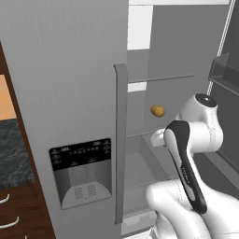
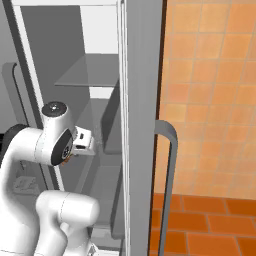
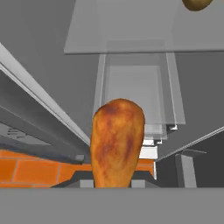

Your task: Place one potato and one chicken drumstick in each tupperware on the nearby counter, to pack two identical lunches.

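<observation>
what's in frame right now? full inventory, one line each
chicken drumstick: one, orange-brown, close in front of the hand camera, held in the tool, plump end away from it
potato: one, golden-brown, on a glass shelf inside the open fridge
fridge: one, grey, right door open, glass shelves inside, ice and water dispenser on the closed left door
fridge door handles: two, grey, upright bars, one on each door
counter: one, dark speckled stone over brown drawers, left of the fridge
wall and floor tiles: orange, right of the fridge
arm: one, white with dark joints, reaching into the fridge
tool: one, shut on the drumstick
</observation>
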